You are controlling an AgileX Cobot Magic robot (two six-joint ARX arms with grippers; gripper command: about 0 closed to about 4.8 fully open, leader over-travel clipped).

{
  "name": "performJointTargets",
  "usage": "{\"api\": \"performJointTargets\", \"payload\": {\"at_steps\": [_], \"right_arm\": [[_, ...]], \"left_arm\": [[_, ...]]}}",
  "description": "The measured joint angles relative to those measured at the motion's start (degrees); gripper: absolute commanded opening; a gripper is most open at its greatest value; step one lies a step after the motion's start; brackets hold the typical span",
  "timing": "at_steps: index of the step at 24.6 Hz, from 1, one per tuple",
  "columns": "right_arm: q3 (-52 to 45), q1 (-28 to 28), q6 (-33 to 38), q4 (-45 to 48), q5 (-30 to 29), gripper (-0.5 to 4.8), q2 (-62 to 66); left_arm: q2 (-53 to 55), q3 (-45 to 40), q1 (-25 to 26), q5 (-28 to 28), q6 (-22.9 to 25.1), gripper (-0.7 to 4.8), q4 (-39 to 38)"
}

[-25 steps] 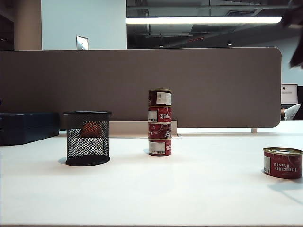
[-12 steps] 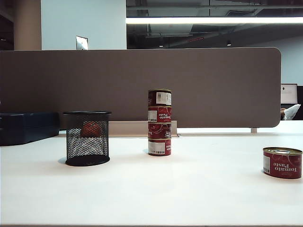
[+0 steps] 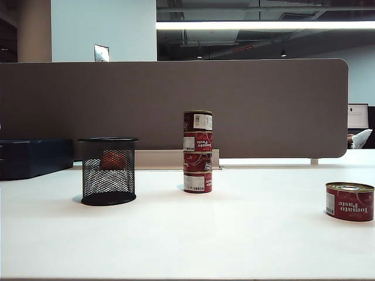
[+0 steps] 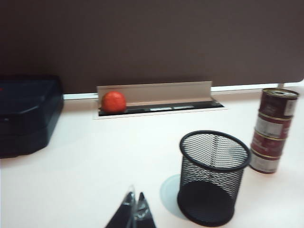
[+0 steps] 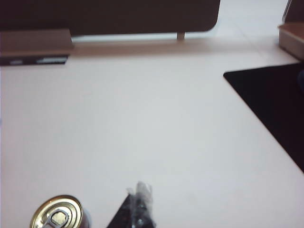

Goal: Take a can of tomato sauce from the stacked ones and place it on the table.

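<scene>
The can of tomato sauce (image 3: 350,201) stands upright by itself on the white bench (image 3: 234,234), close to the right edge of the exterior view and well apart from the other tins. It is short and bright red, with white letters that say "Tomato Paste", a white barcode patch on one side and a shiny metal lid. In the right wrist view only its gold-looking lid with a pull tab (image 5: 57,214) shows, and the rest of the can is cut off by the picture's edge. The right end effector (image 5: 137,209) shows just beside that lid as a dark, blurry tip; its two fingers are pressed together with nothing between them, and it is not touching the can. The stacked ones (image 3: 198,151) make a tower of four tins near the middle of the bench, toward its back edge; their small labels are too tiny to read well. A black mesh cup (image 3: 108,171) stands to the left of the tower. Through its wire a blurry red-orange shape shows, and the left wrist view shows that this is an orange ball (image 4: 114,101) lying behind the cup, in a slot at the back edge under the brown divider panel (image 3: 176,105). The left end effector (image 4: 136,211) hangs above the bench near the cup, fingers closed on nothing. Only its tips show. No arm appears in the exterior view.
</scene>
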Motion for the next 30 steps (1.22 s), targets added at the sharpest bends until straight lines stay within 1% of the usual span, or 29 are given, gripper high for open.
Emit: {"api": "performJointTargets", "payload": {"at_steps": [4, 7, 12, 19, 24, 28, 30], "right_arm": [[-4.9, 0.0, 0.0, 3.1, 0.9, -0.07, -6.1], [-8.1, 0.0, 0.0, 3.1, 0.8, -0.07, -9.4], [-10.6, 0.1, 0.0, 3.7, -2.1, -0.07, -9.0], [-12.6, 0.1, 0.0, 5.6, -2.2, -0.06, -9.0], [-14.7, 0.1, 0.0, 8.3, -2.2, -0.07, -9.0], [-16.9, 0.1, -0.3, 12.6, -2.2, -0.07, -9.0], [-16.9, 0.1, -0.5, 12.6, -2.1, -0.06, -9.0]], "left_arm": [[0.0, 0.0, 0.0, -2.3, 0.0, -0.06, 0.0], [0.0, 0.0, 0.0, -2.3, 0.0, -0.06, 0.0], [0.0, 0.0, 0.0, -2.8, 0.0, -0.06, 0.3], [0.0, -0.9, 0.0, -2.8, 0.0, -0.06, 0.8], [0.0, -1.4, 0.0, -2.8, 0.0, -0.06, 0.9], [0.0, -1.4, 0.0, -2.8, 0.0, -0.06, 0.9], [0.0, -1.4, 0.0, -2.8, 0.0, -0.06, 0.9]]}}
